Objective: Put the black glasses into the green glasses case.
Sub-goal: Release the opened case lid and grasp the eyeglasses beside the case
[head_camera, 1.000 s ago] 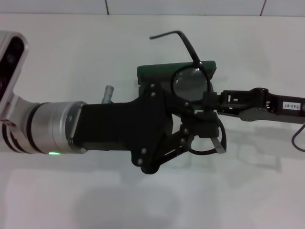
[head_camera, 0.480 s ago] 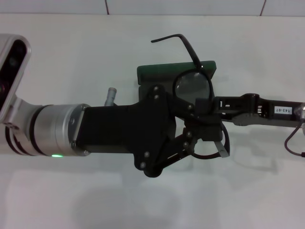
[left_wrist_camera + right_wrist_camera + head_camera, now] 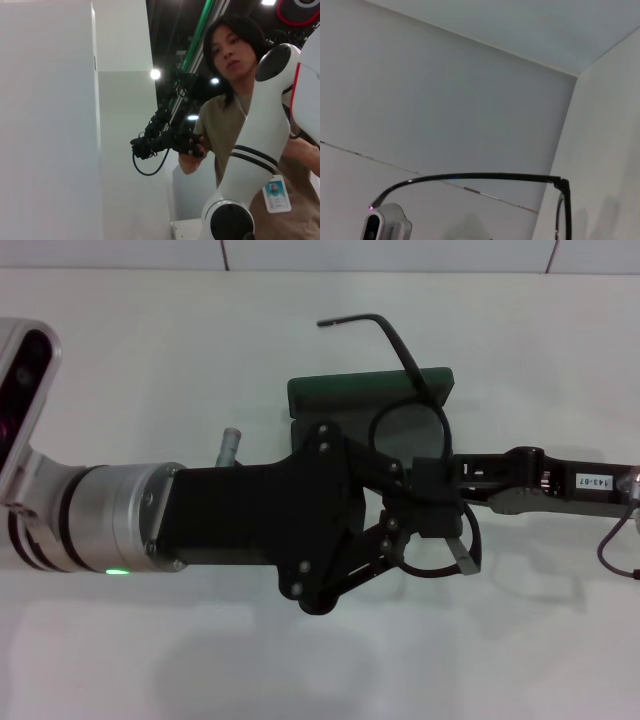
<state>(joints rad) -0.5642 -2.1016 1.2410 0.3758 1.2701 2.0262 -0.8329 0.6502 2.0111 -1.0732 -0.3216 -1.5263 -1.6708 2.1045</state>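
The black glasses [image 3: 398,338] are held up over the table with one temple arm sticking out toward the far side. My right gripper [image 3: 432,476] comes in from the right and is partly open at the frame near the bridge. The green glasses case [image 3: 340,393] lies on the table just behind, partly hidden by the glasses and by my left gripper [image 3: 400,525]. The left gripper reaches in from the left, right under and against the glasses. The right wrist view shows a temple arm [image 3: 485,176] of the glasses.
A white table [image 3: 150,350] with a tiled wall edge at the back. A small grey cylinder [image 3: 229,446] pokes out behind the left arm. The left wrist view shows a person [image 3: 235,100] and a white robot arm [image 3: 260,150], away from the table.
My right gripper has shifted a little to the left and toward me, and the glasses have tilted slightly. The left arm has barely moved.
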